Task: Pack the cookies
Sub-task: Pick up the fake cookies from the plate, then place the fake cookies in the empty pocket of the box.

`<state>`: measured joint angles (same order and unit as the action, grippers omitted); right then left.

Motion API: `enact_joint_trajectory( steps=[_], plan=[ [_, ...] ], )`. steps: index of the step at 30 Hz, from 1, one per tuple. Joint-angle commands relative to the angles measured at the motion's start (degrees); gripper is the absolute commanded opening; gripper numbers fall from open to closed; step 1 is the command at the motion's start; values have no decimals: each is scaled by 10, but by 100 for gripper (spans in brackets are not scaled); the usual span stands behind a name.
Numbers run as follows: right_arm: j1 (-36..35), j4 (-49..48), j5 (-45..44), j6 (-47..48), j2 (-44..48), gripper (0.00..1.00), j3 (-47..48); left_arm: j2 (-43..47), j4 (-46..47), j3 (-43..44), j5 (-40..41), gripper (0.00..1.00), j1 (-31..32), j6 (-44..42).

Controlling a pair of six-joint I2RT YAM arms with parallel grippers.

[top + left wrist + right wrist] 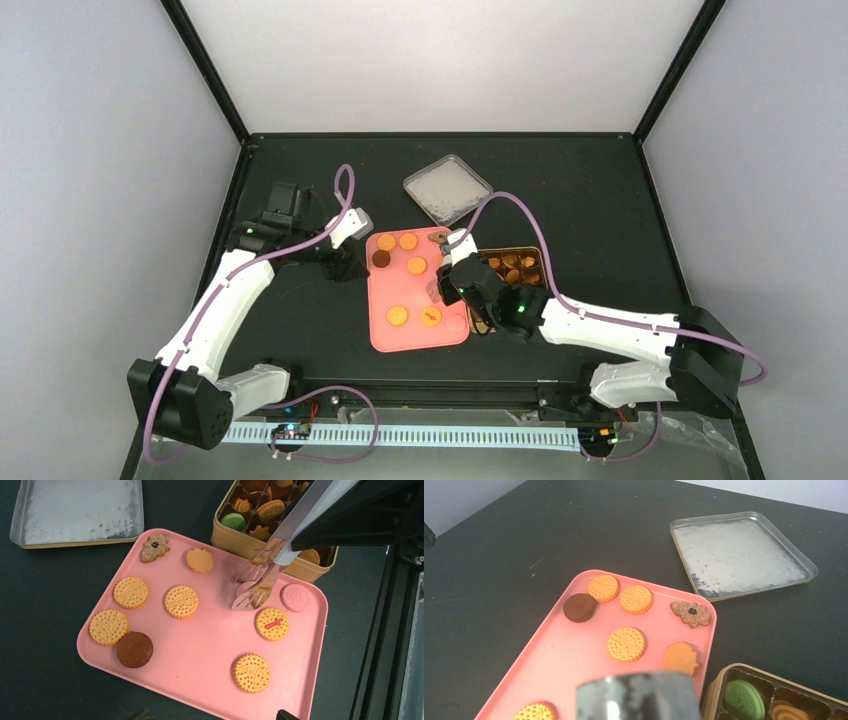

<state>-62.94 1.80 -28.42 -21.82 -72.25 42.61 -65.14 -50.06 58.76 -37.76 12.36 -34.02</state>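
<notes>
A pink tray [400,290] lies mid-tabletop [600,200], which is black, long side running toward twelve o'clock. At its one o'clock, apart from it, an upturned silver tin lid [447,188] rests flat. A gold compartmented tin [240,542] sits just beside the tray at three o'clock. Metal tongs [300,512] slant over the tin's wall, tips down over the tray's three o'clock side.

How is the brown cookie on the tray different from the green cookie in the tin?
The brown cookie is dark like chocolate; the green cookie is light green. The brown cookie lies flat on the pink tray, not yet packed; the green cookie already sits in a compartment of the tin. The brown cookie's top is plain and smooth; the green cookie's looks ridged at the edge. Both are round.
</notes>
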Motion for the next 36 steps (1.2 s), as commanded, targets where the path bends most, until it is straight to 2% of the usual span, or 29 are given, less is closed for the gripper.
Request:
enact_joint_trajectory(
  steps=[1, 4, 10, 15, 24, 31, 36],
  plan=[
    [-2, 19, -15, 1, 14, 31, 7, 2, -2, 7, -12, 65, -6, -10],
    [-2, 23, -6, 3, 16, 42, 6, 3, -2, 7, -14, 65, -6, -11],
    [-3, 11, 2, -6, 12, 45, -7, 2, -6, 8, -17, 65, -6, -13],
    [-3, 8, 2, -6, 9, 41, -12, 2, -8, 8, -16, 65, -6, -15],
    [-3, 30, -14, 15, 18, 28, 10, 1, -11, 13, -17, 64, -7, -14],
    [-2, 64, -19, 41, 76, 25, 68, 0, -16, 13, -19, 64, -8, -16],
    [4, 121, -55, 42, 134, 25, 91, 1, -19, 17, -19, 64, -8, -17]
  ],
)
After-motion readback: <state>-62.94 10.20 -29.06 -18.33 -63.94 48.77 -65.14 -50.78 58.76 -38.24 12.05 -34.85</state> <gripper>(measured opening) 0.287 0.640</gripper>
